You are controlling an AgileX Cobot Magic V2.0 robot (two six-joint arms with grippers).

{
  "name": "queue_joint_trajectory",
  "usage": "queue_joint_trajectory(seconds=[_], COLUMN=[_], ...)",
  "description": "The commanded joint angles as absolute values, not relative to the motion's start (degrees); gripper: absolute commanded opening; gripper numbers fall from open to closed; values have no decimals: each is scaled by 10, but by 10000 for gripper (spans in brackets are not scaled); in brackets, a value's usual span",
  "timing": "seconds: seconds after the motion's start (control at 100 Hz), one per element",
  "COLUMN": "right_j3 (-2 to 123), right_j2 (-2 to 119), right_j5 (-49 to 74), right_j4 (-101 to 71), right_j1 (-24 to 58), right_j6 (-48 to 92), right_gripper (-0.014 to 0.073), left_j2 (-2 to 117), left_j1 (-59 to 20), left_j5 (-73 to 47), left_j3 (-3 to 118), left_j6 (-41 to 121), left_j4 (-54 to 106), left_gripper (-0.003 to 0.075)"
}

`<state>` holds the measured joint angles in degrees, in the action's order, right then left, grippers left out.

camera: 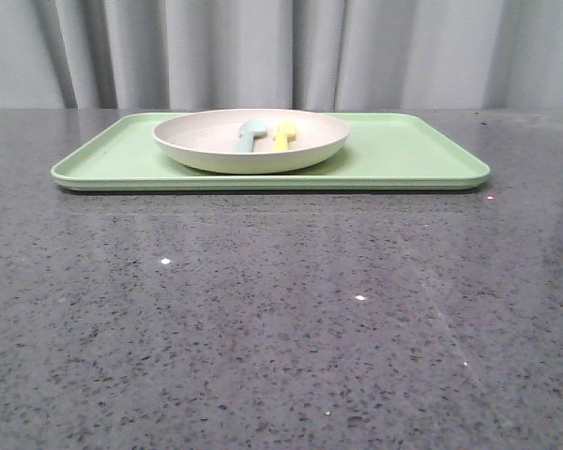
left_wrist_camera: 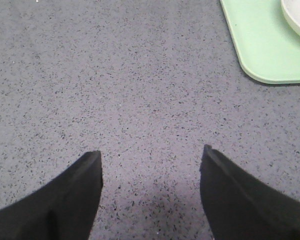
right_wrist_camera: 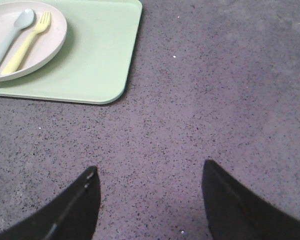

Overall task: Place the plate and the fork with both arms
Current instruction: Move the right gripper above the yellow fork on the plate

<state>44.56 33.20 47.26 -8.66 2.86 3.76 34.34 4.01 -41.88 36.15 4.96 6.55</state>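
Yellow plastic fork [right_wrist_camera: 26,42], light and slippery, lies flat in the stiff cream plate [camera: 251,141]; grip its handle; both grippers [left_wrist_camera: 150,165] [right_wrist_camera: 149,172] spread, empty.

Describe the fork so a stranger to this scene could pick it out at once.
A long light-green tray lies on the dark speckled table. A round cream plate sits on it, left of centre, holding two small utensils side by side. The fork is the bright yellow one with tines; its neighbour is a pale blue spoon.
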Motion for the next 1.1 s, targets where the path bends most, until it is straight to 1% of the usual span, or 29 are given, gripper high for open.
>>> queue_joint_trajectory(seconds=[0.0,0.25,0.54,0.87,1.09], right_j3=[465,482,626,763,850], right_j2=[338,347,459,629,756], right_j5=[429,411,488,500,508], right_j4=[-88,-108,-125,-147,-126], right_j1=[26,26,34,117,184], right_j6=[40,40,40,37,-10], right_gripper=[457,457,457,457,457], left_j2=[332,332,332,332,332], left_j1=[41,41,41,41,41], left_j5=[-390,-394,-394,-393,-393], left_j3=[370,370,370,370,370], left_j6=[44,44,44,44,44], left_j4=[67,67,67,67,73], left_gripper=[420,420,420,420,420])
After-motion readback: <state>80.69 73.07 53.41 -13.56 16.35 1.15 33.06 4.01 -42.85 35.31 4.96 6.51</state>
